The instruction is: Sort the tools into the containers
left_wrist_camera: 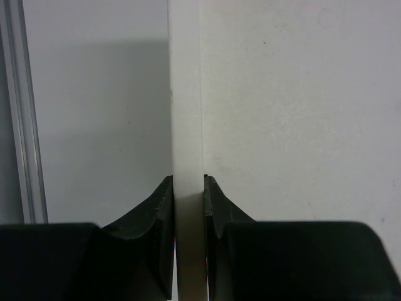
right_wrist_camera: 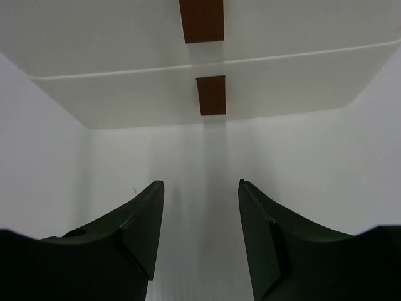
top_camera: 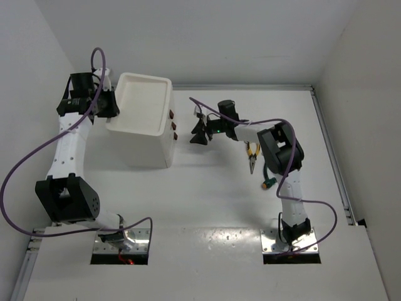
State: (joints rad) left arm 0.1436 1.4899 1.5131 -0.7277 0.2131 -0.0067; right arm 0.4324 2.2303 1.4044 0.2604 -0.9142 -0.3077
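A large white bin stands at the back left of the table. My left gripper is shut on its left wall, and in the left wrist view that white wall runs between the closed fingers of the left gripper. My right gripper hovers just right of the bin, open and empty. In the right wrist view the right gripper faces the bin's side. Yellow-handled pliers and a green screwdriver with an orange end lie beside the right arm.
Three brown tabs sit on the bin's right side, two showing in the right wrist view. White walls close the table at the back and both sides. A metal rail runs along the right edge.
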